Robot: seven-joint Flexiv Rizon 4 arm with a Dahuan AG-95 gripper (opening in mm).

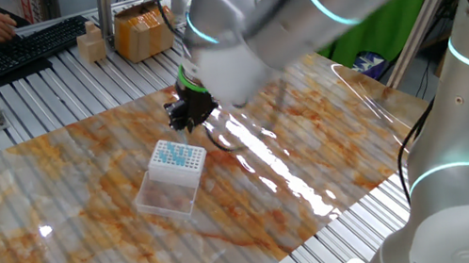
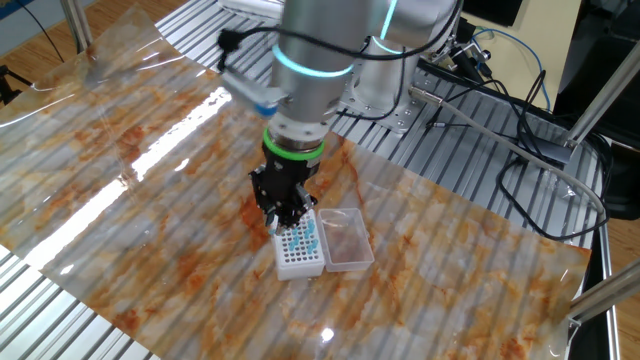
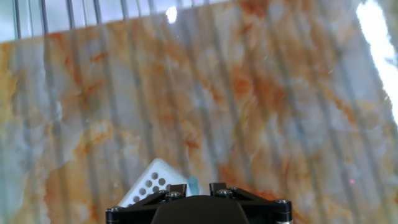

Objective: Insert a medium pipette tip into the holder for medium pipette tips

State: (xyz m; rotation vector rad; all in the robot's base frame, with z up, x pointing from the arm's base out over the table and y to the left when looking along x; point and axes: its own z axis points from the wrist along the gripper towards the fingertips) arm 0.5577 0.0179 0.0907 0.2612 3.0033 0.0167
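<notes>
The holder for medium pipette tips [image 1: 177,157] is a small white box with a teal-dotted grid top, and its clear flap [image 1: 168,192] lies open in front of it on the marbled table. It also shows in the other fixed view [image 2: 300,248] and at the bottom left of the hand view [image 3: 149,182]. My gripper [image 1: 186,113] hangs just above and behind the holder [image 2: 285,215]. In the hand view, the gripper [image 3: 194,186] holds a pale teal medium pipette tip [image 3: 193,184] between its black fingers [image 3: 176,188], just right of the holder's corner.
A keyboard [image 1: 34,46], a wooden block [image 1: 91,45] and a cardboard box [image 1: 141,30] sit beyond the table's far edge. Cables [image 2: 500,100] and metal posts [image 2: 600,90] stand by the arm's base. Glare streaks cross the glossy table sheet [image 1: 268,159].
</notes>
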